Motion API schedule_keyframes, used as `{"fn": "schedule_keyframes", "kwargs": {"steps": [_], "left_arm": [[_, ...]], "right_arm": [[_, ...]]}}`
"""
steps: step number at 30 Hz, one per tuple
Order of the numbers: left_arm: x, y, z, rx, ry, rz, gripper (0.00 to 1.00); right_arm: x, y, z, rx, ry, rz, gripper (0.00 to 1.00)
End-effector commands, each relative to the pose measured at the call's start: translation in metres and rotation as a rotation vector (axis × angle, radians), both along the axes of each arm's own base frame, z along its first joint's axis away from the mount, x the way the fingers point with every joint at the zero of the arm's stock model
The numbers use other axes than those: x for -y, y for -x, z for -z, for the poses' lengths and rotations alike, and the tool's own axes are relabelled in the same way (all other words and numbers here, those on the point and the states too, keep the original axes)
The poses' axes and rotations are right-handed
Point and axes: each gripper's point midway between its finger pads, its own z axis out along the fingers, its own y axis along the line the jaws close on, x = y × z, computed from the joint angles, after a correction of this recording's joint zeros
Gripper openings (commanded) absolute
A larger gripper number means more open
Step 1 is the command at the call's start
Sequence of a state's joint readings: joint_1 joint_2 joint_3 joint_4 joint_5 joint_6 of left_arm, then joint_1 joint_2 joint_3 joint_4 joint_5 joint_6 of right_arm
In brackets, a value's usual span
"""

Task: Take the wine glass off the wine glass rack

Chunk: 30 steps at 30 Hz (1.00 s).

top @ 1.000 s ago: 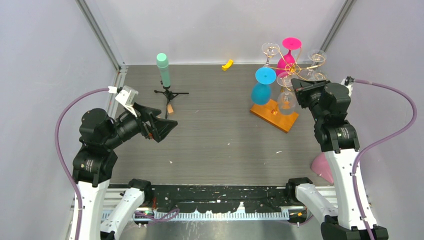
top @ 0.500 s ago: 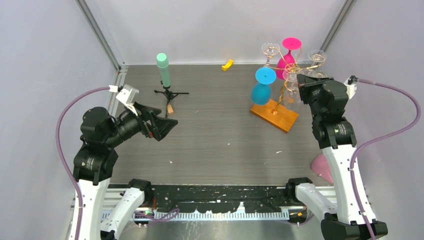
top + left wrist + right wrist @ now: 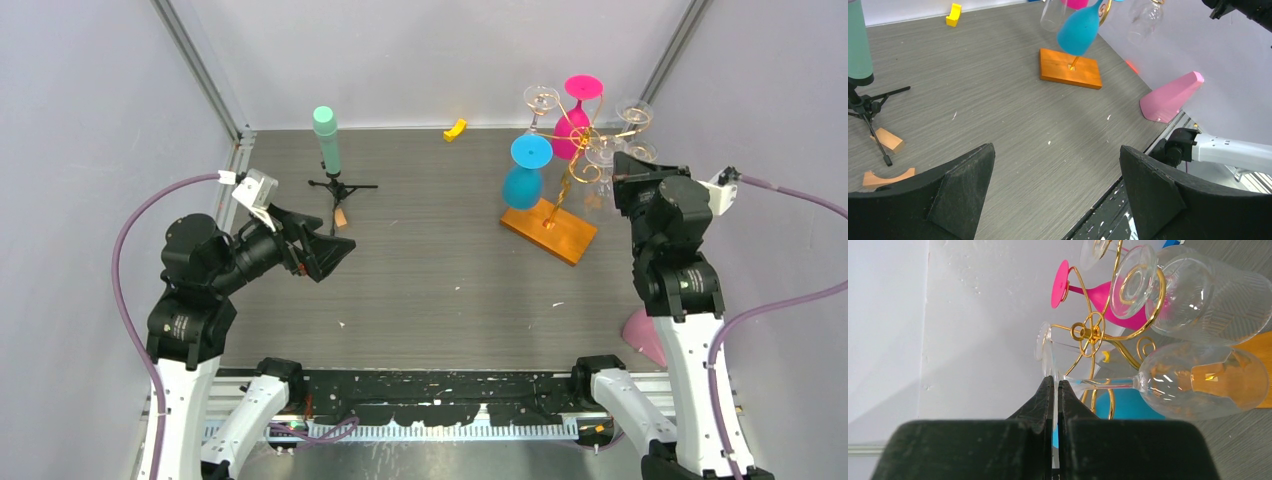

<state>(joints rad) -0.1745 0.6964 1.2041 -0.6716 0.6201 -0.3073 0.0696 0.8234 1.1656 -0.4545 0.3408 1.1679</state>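
Right pincer (image 3: 1054,382): clenched on the thin foot of a clear stemmed wine glass (image 3: 1198,385).
Glass: just beside the scroll arms of the gold wire wine glass rack (image 3: 1083,332); unhooked or not, cannot tell.
Left pincer (image 3: 1056,150): released, above the grey wood-grain table (image 3: 998,115).

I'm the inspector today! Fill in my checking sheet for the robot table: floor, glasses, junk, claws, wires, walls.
Surface: grey wood-grain table, few white specks.
Job's things: wine glass rack holds blue glass, pink glass, clear ones.
Clutter: mint-green cylinder on black tripod, yellow piece, pink cone, wooden blocks.
Grippers: left gripper open, empty; right gripper shut on clear wine glass, by its foot.
Cables: purple cables loop from both wrists.
Surroundings: plain pale walls.
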Motion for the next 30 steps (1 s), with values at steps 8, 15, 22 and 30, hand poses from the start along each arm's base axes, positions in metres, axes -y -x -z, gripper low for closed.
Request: {"fn": "schedule_keyframes", "kwargs": {"steps": [8,15,22,30], "left_arm": [[-0.007,-0.018,-0.002,0.002,0.015,-0.08,0.98],[-0.008,-0.036,0.019,-0.135,0.005,-0.123,0.98],[0.013,-0.035,0.015,-0.111,0.111,-0.006,0.98],[0.057,-0.02,-0.009,0.045,0.266,0.221,0.99]], "right_arm": [[0.003,0.037,-0.025,0.071,-0.019,0.007,0.0],[-0.011,0.061,-0.015,0.056,-0.059,-0.079,0.0],[-0.039,0.089,-0.013,0.068,-0.139,-0.234,0.0],[-0.103,0.09,0.002,0.055,-0.353,-0.585,0.0]]}}
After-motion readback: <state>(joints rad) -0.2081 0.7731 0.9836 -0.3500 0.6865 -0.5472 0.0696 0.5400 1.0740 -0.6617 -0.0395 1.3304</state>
